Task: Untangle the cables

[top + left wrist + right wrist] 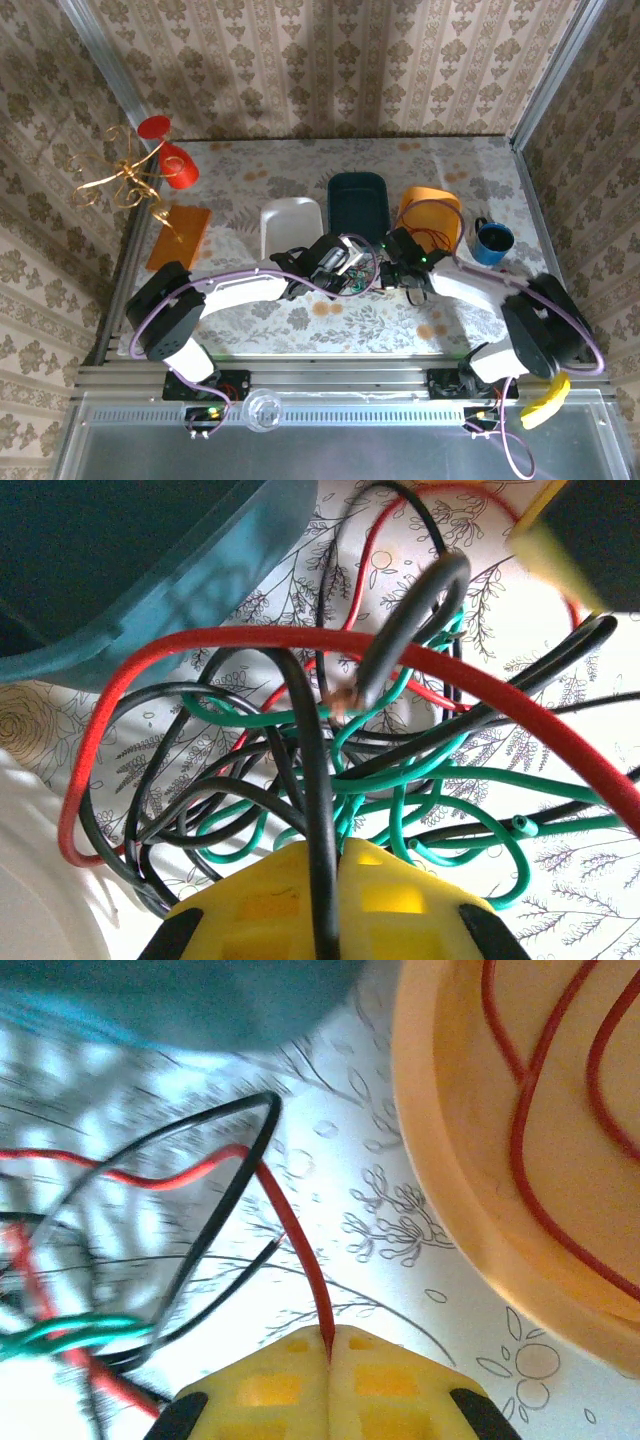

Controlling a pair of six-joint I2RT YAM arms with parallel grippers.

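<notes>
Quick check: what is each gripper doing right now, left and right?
The left gripper is shut on a black cable.
The right gripper is shut on a red cable.

Bright, uneven light; cables [70, 1332] blur at the left edge.

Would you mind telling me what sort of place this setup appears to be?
Probably a staged robot test booth rather than a real home: wallpapered panels box in a floral tablecloth, a metal frame rail runs along the near edge, and plastic bins sit on the cloth.
</notes>
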